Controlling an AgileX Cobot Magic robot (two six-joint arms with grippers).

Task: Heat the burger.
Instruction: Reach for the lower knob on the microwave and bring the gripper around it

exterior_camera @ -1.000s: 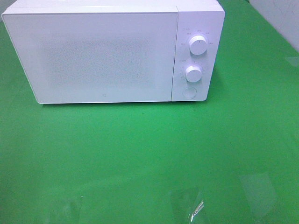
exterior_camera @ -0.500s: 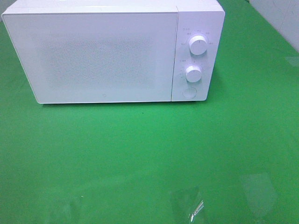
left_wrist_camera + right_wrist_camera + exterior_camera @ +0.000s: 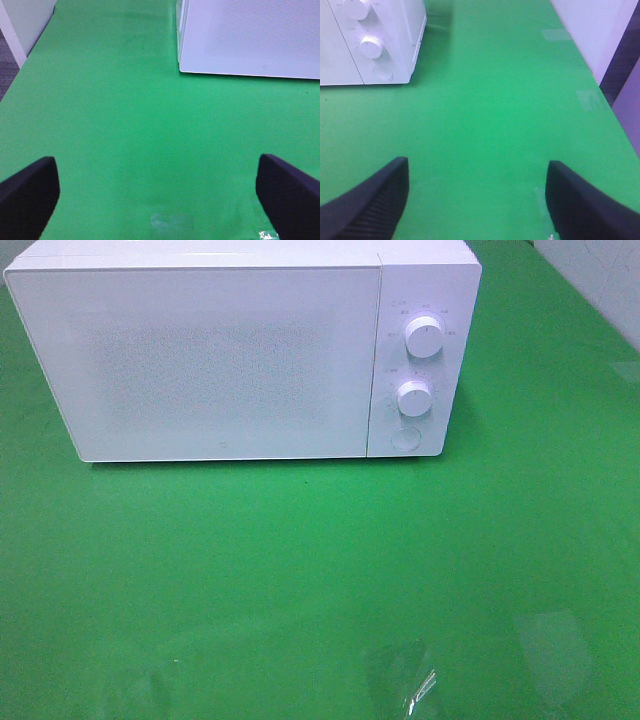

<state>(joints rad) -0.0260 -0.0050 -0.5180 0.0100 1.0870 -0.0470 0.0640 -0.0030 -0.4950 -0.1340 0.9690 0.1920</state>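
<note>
Staged lab: green-covered table [image 3: 300, 570], microwave [image 3: 220, 360]

I see a bright green surface [image 3: 320, 570] covering the whole table. It is evenly lit, with pale glossy reflections [image 3: 402, 680] near its front edge. A white microwave [image 3: 200, 360] stands at the back with its door shut. Past the far right corner I make out a white wall [image 3: 600, 275]. Through the left wrist camera, a white panel [image 3: 25, 20] borders the table edge, with grey floor [image 3: 5, 75] beside it.
</note>
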